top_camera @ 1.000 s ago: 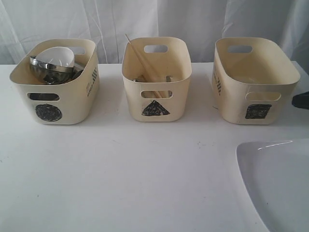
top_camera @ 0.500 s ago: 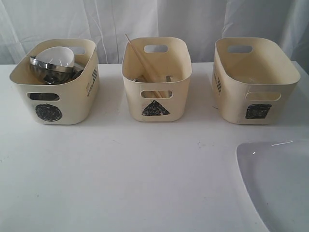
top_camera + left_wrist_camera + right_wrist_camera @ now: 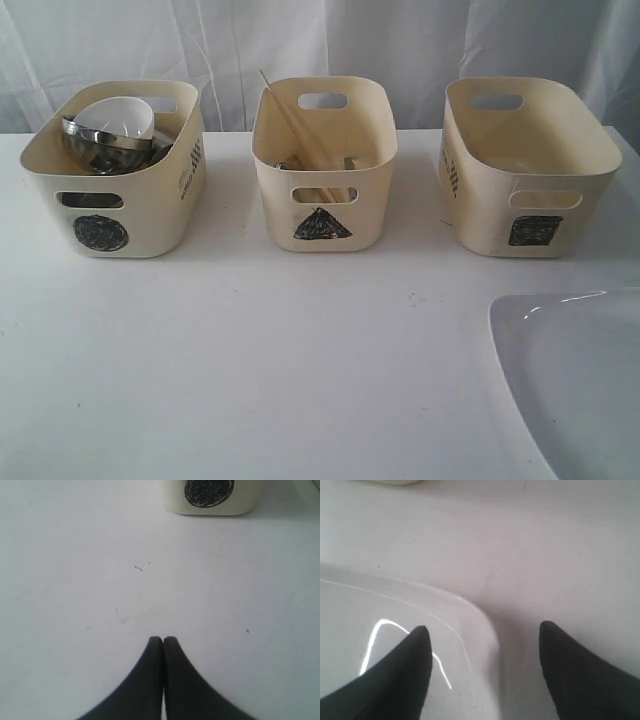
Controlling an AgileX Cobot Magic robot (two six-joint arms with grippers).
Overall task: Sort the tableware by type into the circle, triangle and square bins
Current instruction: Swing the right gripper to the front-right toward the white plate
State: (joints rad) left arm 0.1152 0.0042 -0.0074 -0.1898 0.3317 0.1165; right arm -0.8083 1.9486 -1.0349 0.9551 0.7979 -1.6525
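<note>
Item in hand: large white rounded-square plate (image 3: 575,385), lying flat on the tabletop (image 3: 300,350) at 4 o'clock in the exterior view, partly cut off by the frame; the one piece not yet binned. Circle bin (image 3: 150,215), 10 o'clock: steel bowl (image 3: 100,152) with small white bowl (image 3: 120,115) tilted against it; mugs not made out. Triangle bin (image 3: 275,215), 12 o'clock: wooden chopsticks (image 3: 290,125) leaning up; other cutlery low inside, too dim to tell apart. Square bin (image 3: 480,215), 2 o'clock: appears empty. Right fingers (image 3: 405,675): spread wide, holding nothing, one tip over the plate's face, the other over bare tabletop, the rounded rim corner between them. Left fingers (image 3: 150,680): pressed together, empty, over bare tabletop near the circle bin. Step, by judgement: taking up the plate, last of the sort. Next move calls for: lowering onto the rim, closing firmly on its thin edge, then lifting toward 2 o'clock and tilting the plate to pass the square bin's mouth.
</note>
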